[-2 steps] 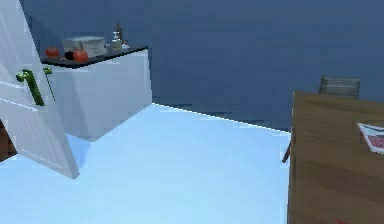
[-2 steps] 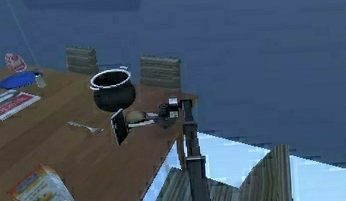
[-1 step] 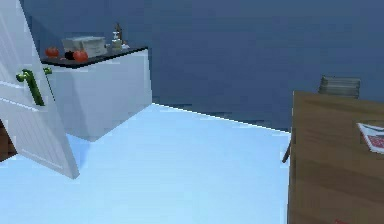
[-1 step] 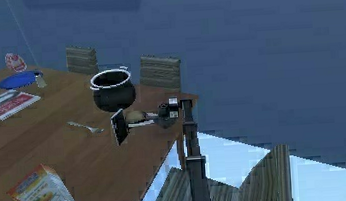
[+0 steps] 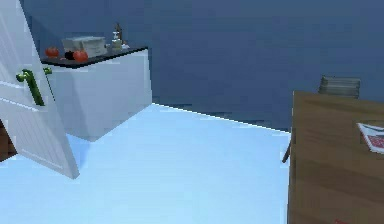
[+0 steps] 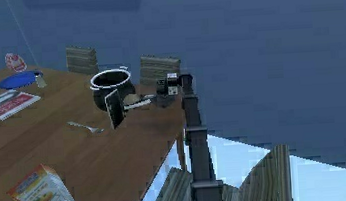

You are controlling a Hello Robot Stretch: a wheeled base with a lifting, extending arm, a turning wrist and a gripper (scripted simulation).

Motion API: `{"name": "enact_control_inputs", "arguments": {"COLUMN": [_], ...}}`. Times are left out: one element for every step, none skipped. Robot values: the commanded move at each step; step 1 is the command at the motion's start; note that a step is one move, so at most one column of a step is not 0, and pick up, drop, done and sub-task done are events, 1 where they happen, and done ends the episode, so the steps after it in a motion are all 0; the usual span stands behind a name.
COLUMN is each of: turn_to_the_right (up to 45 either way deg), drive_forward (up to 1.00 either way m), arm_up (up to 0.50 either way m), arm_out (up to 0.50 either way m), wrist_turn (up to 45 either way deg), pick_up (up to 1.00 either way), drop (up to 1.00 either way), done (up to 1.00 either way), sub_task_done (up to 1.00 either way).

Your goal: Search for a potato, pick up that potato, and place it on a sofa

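Wooden table (image 6: 74, 160) under the arm (image 6: 195, 132), blue walls all round, pale floor (image 5: 180, 160) ahead. The gripper (image 6: 131, 106) is out over the table near its far edge. Right behind its fingers stands a black pot (image 6: 113, 82). A dark flat slab (image 6: 115, 112) sits at the fingertips in front of the pot; touching or apart, I cannot tell. A fork (image 6: 85, 126) lies on the wood just beside the gripper, on the nearer side. Well apart, toward the arm side view's left, lie a blue plate (image 6: 20, 81), a small shaker (image 6: 42, 81) and a red-and-white book (image 6: 9, 103). A printed box (image 6: 41, 192) lies nearer the bottom edge. Two chairs (image 6: 161, 67) stand beyond the table, one close behind the gripper's body. In the forward view there is a white door (image 5: 35, 110) with a green handle (image 5: 36, 85), and a white counter (image 5: 105, 95) carrying a grey box (image 5: 85, 45) and small red round things (image 5: 80, 57). Which blob, if any, is the potato I cannot tell, so its place relative to the gripper stays unknown. How the fingers stand, and whether the gripper holds anything, I cannot tell.
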Motion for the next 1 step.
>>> {"name": "enact_control_inputs", "arguments": {"turn_to_the_right": [0.0], "drive_forward": [0.00], "arm_up": [0.18], "arm_out": [0.00], "wrist_turn": [0.0], "pick_up": [0.00], "drop": [0.00], "done": [0.00], "sub_task_done": [0.00]}}
